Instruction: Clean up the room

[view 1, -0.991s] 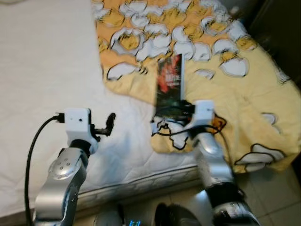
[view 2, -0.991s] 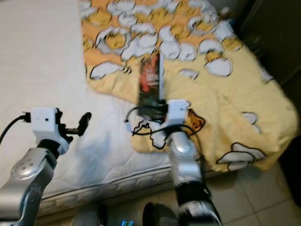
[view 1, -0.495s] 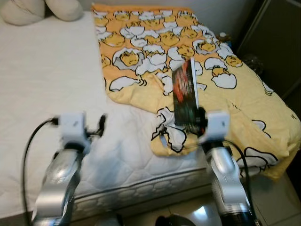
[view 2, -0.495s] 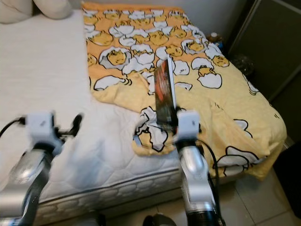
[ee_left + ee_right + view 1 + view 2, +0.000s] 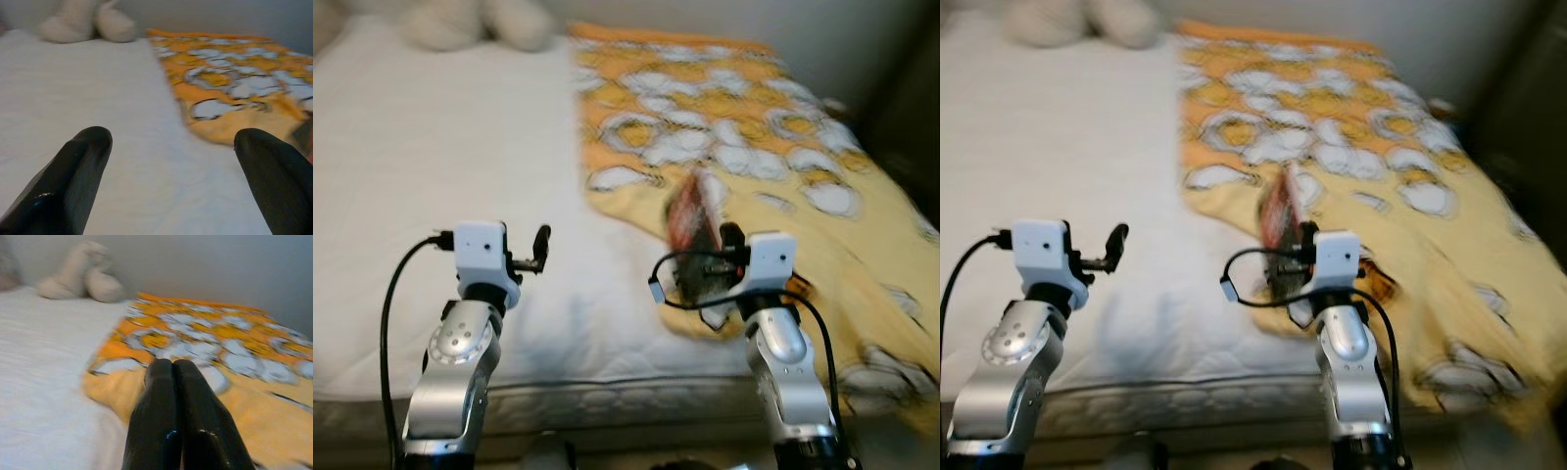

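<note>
A dark book with a red cover (image 5: 697, 230) stands blurred just in front of my right gripper (image 5: 721, 257), which is shut on its lower end, above the near edge of the bed. In the right wrist view the two black fingers (image 5: 156, 406) are pressed tight together and point over the blanket. My left gripper (image 5: 171, 142) is open, its fingers (image 5: 73, 166) spread wide, and it hangs over the bare white mattress (image 5: 431, 147) with nothing between them.
A yellow blanket with an egg print (image 5: 783, 137) covers the right half of the bed. Pale plush shapes (image 5: 85, 22) lie at the head, against the wall. Dark furniture (image 5: 925, 108) stands to the right of the bed. The mattress's front edge (image 5: 607, 397) is close below my arms.
The whole picture has swung and blurred, so the camera has moved. The book stays at my right gripper and looks shorter and more tilted. The left arm has moved sideways and a little up.
</note>
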`<state>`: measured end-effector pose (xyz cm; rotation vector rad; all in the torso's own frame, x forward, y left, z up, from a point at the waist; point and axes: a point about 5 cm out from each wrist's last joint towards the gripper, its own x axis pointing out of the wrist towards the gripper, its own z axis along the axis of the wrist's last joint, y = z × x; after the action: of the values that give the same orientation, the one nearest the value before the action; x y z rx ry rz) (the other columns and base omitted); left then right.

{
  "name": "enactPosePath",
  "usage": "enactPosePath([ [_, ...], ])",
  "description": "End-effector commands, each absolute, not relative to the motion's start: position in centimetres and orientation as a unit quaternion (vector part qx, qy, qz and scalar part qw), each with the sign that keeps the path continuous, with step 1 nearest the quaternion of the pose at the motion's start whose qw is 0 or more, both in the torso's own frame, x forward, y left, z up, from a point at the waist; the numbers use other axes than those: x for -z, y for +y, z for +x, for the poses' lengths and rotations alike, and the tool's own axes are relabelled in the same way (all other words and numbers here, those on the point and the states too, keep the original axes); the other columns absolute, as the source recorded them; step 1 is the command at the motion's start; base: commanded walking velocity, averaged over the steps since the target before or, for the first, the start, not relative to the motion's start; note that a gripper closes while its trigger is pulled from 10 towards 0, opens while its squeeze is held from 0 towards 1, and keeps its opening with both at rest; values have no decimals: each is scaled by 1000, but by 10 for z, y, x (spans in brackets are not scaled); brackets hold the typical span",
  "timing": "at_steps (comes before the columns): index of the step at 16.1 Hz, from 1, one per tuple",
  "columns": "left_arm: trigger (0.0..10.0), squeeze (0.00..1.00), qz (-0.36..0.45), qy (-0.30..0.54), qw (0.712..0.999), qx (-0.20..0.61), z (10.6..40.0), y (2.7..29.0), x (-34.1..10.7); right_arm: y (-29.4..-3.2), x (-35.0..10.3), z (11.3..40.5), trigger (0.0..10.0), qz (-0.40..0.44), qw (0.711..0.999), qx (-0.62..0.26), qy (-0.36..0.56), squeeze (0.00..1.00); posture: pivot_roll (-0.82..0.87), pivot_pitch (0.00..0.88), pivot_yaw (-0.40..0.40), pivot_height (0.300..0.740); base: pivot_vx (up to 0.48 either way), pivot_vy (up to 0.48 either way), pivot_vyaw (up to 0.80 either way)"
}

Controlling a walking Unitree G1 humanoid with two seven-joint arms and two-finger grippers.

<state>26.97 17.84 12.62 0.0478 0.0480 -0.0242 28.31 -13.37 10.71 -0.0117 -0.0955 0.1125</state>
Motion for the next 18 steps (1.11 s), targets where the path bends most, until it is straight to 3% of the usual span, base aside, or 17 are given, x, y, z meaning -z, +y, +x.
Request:
enactPosePath([
  [1, 10000, 0, 32, 19, 999, 22, 274, 174, -129, -140, -109, 285, 0, -1, 998, -41, -50, 4, 75, 0, -52, 723, 0, 0, 0],
  [4, 10000, 0, 44, 9, 998, 40, 282, 171, -133, -141, -108, 288, 0, -8, 998, -40, -42, 0, 75, 0, -53, 723, 0, 0, 0],
  [5, 10000, 0, 47, 9, 998, 47, 283, 170, -133, -141, -107, 289, 2275, -8, 998, -39, -40, 0, 73, 0, -51, 723, 0, 0, 0],
  [6, 10000, 0, 48, 10, 998, 48, 284, 170, -133, -141, -106, 289, 2275, -8, 998, -39, -40, 0, 73, 0, -51, 723, 0, 0, 0],
  [7, 10000, 0, 44, 12, 998, 48, 284, 169, -132, -141, -103, 288, 10000, -9, 999, -37, -30, 0, 70, 0, -52, 723, 0, 0, 0],
  [13, 10000, 0, 22, 27, 998, 54, 282, 161, -126, -147, -102, 294, 10000, -31, 999, -24, -17, 0, 64, 0, -44, 723, 0, 0, 0],
  [18, 10000, 0, -2, 24, 998, 58, 282, 157, -127, -148, -104, 297, 10000, -34, 999, -26, -23, 0, 62, 0, -43, 723, 0, -480, 0],
])
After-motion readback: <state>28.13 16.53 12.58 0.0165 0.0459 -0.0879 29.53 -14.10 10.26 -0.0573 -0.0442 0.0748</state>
